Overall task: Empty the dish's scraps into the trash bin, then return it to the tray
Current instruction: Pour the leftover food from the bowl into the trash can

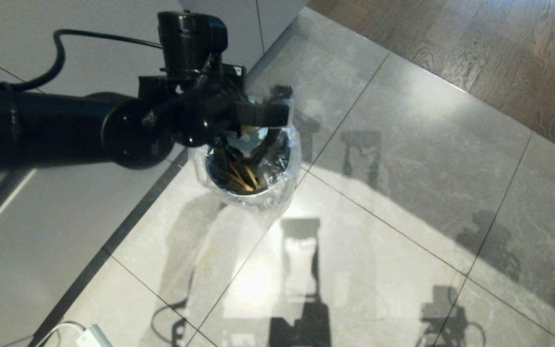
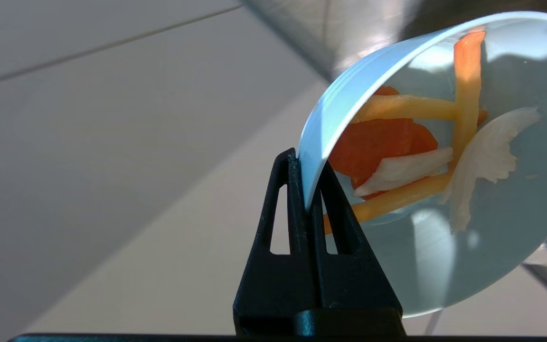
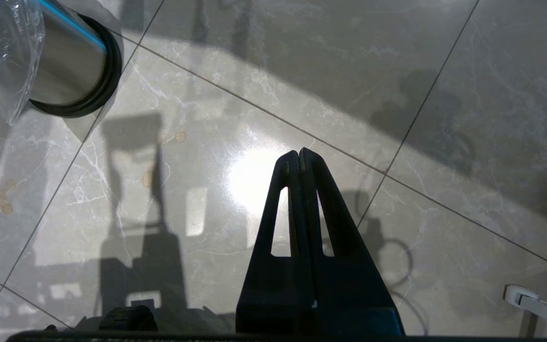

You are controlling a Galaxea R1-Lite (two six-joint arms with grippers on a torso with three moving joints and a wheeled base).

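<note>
Dish tipped over the trash bin, scraps not yet fallen

Left tool point(image 2: 307, 190) is clamped on the rim of the dish point(image 2: 482, 247) and holds it steeply tilted, so that the scraps point(image 2: 411, 152) can slide out; they cling to the inside, just beside the tool tips. Below the tool stands the trash bin point(image 1: 277, 193) on the floor point(image 1: 403, 168), with strips already inside. Right tool point(image 3: 299, 159) hangs idle, tips pressed together on nothing. No tray is visible.
</note>
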